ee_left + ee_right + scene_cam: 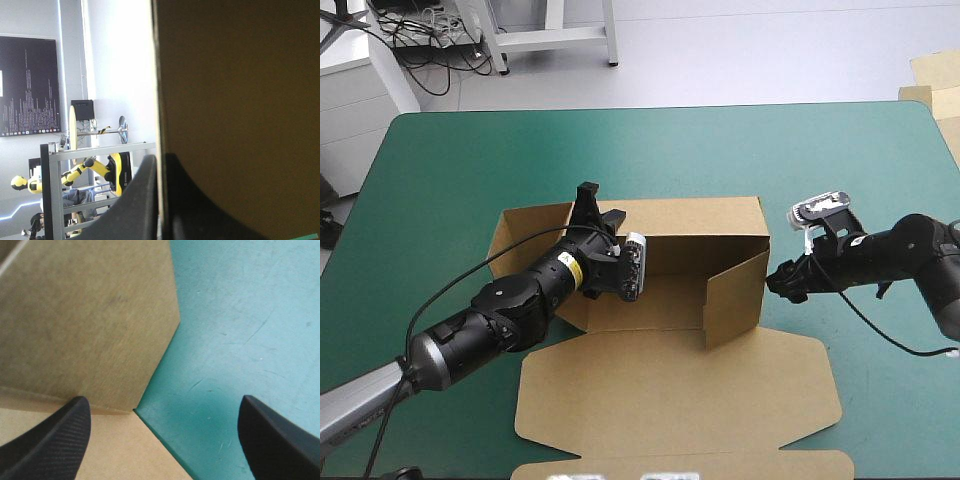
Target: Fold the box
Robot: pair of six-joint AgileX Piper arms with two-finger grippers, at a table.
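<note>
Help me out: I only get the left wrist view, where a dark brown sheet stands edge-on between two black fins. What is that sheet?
Observer: A raised wall of a brown cardboard box. The jaws of the left arm pinch it near the box's left rear corner.
Operator: Is the box finished?
Observer: No. In the high view its lid panel lies flat on the teal-green table cover.
Operator: And the other arm?
Observer: The jaws of the right arm stand wide apart, holding nothing, beside the box's right wall.
</note>
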